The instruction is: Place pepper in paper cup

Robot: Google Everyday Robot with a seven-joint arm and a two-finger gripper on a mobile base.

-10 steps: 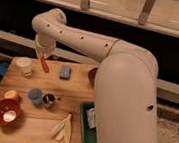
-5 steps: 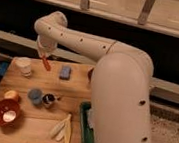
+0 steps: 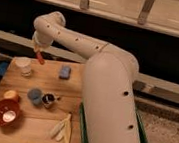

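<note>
My gripper, clenched on the pepper, has drifted a little toward the paper cup at the desk's far left corner; release comes soon, I think.

Dim indoor scene, soft and blurry throughout

Warm light falls on the wooden table; the background stays dark, edges look smeared, and the gripper near the table's far edge is fuzzy.

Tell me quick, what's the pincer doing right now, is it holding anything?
Pincer: shut on the pepper, held above the table's back left part, just right of the paper cup.
</note>
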